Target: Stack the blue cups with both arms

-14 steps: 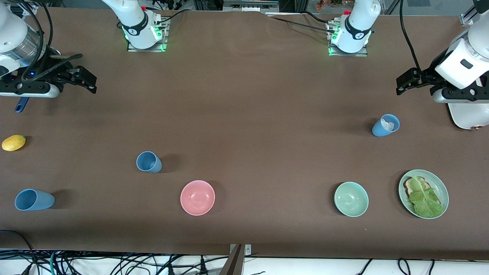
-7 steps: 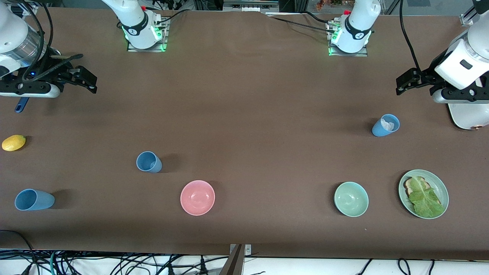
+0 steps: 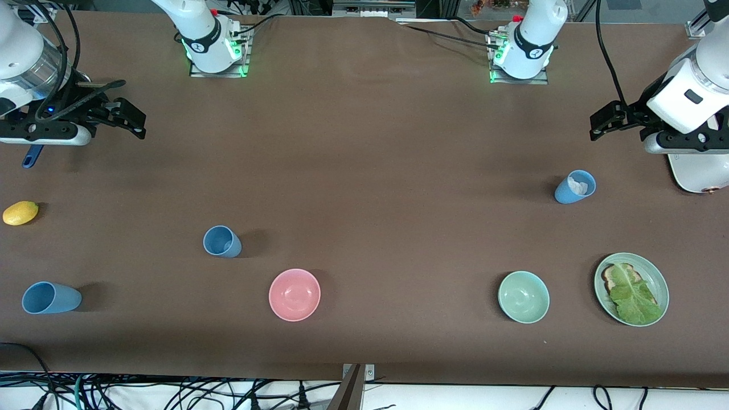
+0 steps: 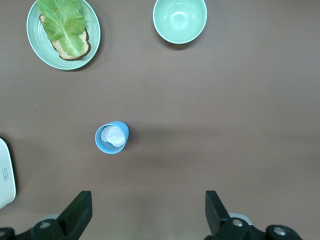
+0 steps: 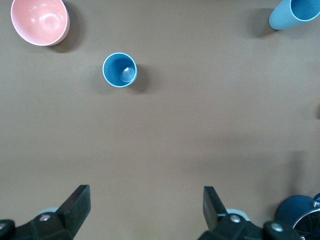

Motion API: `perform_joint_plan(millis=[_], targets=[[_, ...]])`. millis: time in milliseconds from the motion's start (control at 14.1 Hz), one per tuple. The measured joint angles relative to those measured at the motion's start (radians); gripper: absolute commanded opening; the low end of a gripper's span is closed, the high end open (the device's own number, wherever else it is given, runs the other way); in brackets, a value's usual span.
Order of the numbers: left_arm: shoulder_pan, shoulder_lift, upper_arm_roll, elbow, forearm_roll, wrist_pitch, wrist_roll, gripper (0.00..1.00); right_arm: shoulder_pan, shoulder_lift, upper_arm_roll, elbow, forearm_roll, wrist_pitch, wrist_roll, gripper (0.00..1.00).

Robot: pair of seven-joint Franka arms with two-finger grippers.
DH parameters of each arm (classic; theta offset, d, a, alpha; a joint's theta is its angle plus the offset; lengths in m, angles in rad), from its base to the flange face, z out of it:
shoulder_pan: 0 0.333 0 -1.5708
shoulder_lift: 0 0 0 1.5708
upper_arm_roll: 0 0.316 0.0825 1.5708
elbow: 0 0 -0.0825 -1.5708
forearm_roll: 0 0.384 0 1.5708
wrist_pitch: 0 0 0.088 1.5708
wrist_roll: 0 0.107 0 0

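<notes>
Across the brown tabletop (image 3: 364, 142) three light-blue cups stand upright and well apart: one at the right arm's end, nearest the front camera (image 3: 50, 298), a second (image 3: 222, 241) farther from that camera and beside the pink bowl (image 3: 294, 294), and a third toward the left arm's end (image 3: 575, 187) with a crumpled white wad inside it. They look like thin matte plastic tumblers, so probably light, fairly stiff and easy to tip or skid; a pinch across the rim, one finger inside and one outside, or a hold around the tapered wall near the top, seems safest. The wad will likely keep another cup from seating fully in that one. The left claw (image 4: 145, 212) hangs spread wide and empty over bare tabletop near the third cup, and the right claw (image 5: 145, 207) hangs likewise wide and empty over bare tabletop at its own end. The pale green bowl (image 3: 523, 296), a green plate with toast and lettuce (image 3: 631, 289) and a lemon (image 3: 20, 212) lie apart from the cups, and nothing blocks the approach from above.
</notes>
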Motion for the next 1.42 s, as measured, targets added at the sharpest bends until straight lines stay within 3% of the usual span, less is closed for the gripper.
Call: perform_joint_plan(millis=[1418], targets=[[0.02,0.016,0.0,0.0,0.0,-0.027,0.0,1.0,0.0,0.002,0.0,0.0,0.0,0.0,0.0,1.0]])
